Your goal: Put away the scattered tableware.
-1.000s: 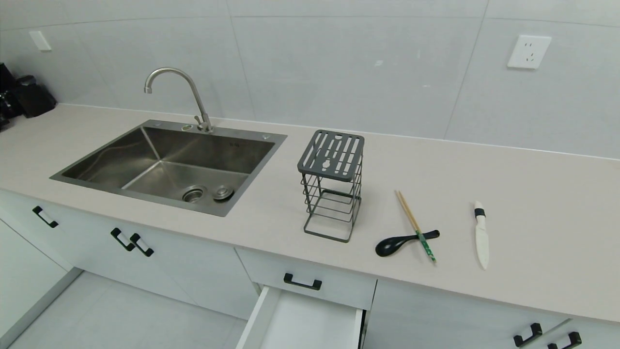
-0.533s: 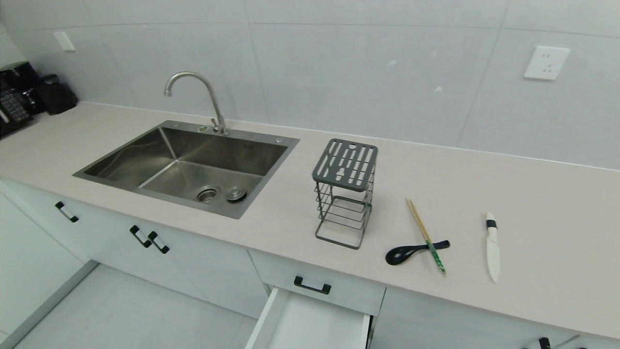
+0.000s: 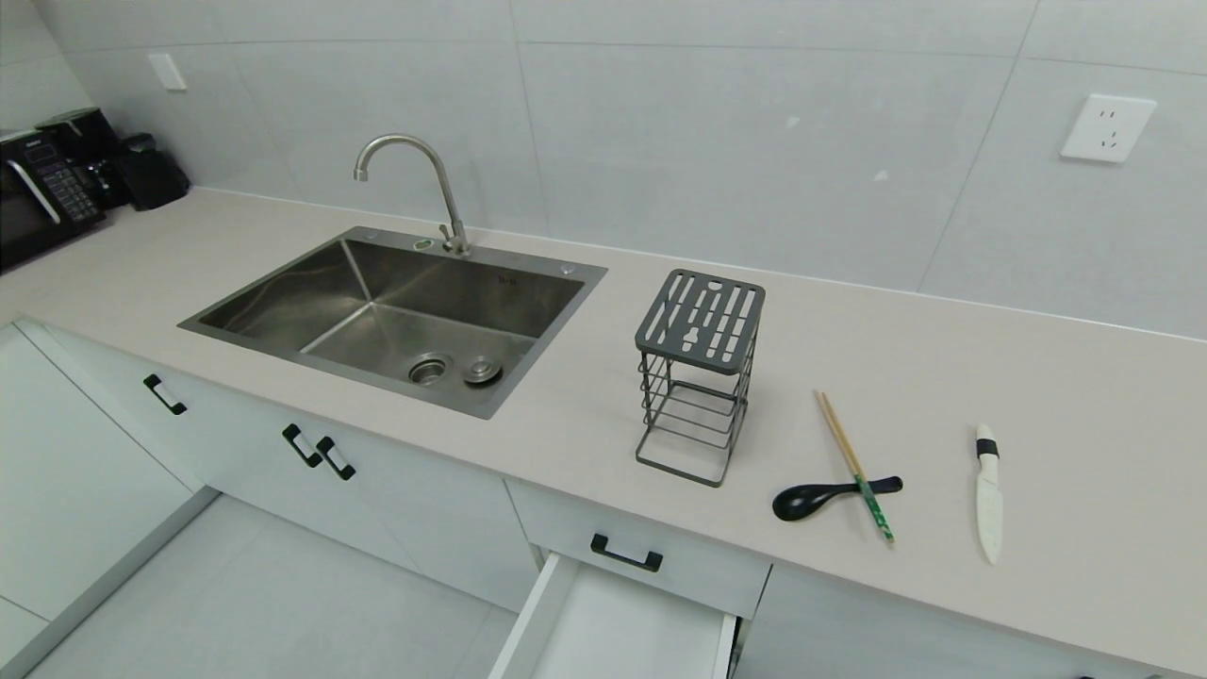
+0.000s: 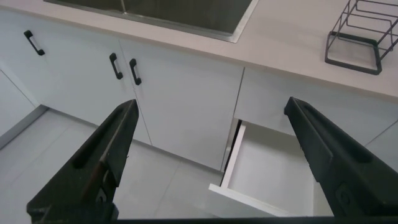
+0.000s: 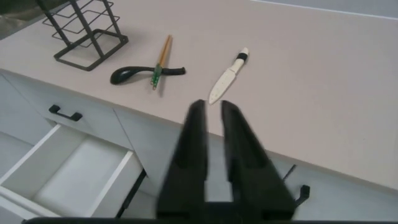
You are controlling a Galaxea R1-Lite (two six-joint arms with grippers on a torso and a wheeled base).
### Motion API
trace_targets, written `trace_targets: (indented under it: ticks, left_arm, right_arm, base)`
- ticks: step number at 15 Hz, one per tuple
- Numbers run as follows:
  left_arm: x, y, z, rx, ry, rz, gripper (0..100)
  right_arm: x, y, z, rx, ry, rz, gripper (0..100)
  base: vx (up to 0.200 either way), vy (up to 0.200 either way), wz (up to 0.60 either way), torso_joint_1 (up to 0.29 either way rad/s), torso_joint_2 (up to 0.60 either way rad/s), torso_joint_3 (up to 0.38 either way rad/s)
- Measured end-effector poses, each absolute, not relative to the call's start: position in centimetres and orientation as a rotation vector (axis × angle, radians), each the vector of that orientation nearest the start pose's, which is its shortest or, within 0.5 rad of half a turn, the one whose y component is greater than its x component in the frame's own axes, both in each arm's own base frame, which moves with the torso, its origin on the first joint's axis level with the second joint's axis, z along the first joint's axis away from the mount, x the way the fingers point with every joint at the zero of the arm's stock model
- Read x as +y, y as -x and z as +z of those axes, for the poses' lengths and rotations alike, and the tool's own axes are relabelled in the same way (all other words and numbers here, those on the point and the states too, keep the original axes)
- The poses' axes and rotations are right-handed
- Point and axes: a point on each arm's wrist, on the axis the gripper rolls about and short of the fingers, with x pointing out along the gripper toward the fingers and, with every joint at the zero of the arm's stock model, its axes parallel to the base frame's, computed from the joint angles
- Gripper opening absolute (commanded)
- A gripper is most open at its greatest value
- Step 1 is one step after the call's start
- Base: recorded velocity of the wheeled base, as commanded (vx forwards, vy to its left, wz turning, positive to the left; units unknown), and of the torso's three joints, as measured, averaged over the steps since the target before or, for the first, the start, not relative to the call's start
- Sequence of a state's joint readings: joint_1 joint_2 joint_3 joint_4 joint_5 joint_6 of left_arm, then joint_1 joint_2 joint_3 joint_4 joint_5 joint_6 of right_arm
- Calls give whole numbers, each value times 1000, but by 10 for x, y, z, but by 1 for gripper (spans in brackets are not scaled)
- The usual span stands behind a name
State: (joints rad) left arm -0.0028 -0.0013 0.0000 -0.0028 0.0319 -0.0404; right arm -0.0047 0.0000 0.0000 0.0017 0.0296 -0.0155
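Observation:
On the counter to the right of the wire rack (image 3: 698,377) lie a black spoon (image 3: 830,493), a pair of wooden chopsticks (image 3: 853,462) resting across its handle, and a white knife (image 3: 987,490). In the right wrist view, spoon (image 5: 134,74), chopsticks (image 5: 160,62) and knife (image 5: 229,76) lie beyond my right gripper (image 5: 213,109). That gripper is partly open, holds nothing and hangs off the counter's front edge. My left gripper (image 4: 211,162) is open wide and empty, out in front of the cabinets. It is above counter height, facing the open drawer (image 4: 267,174).
A steel sink (image 3: 396,311) with a tap (image 3: 415,179) is set in the counter (image 3: 1084,396) left of the rack. A white drawer (image 3: 613,632) stands pulled out below the rack. Black appliances (image 3: 57,179) stand at the far left. Cabinet handles (image 3: 316,451) stick out.
The whole head view has shifted, so the camera moved; the sink, rack and tableware keep their places on the counter.

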Motion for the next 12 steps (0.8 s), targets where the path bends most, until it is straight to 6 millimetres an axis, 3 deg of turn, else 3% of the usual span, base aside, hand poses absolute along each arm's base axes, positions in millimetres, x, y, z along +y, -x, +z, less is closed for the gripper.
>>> trace_targets:
  ticks: [6,10,12]
  left_arm:
    - [1,23,76,-5,41,29,100]
    - [1,23,76,-5,41,29,100]
    - [1,23,76,-5,41,29,100]
  right_arm:
    - [1,23,76,-5,25,35,100]
    - [2,28,108,-326,72,81,100]
    - [3,25,110,-294,84,136,100]
  base:
    - [0,0,0,0,0,0]
    - [0,0,0,0,0,0]
    - [0,0,0,0,0,0]
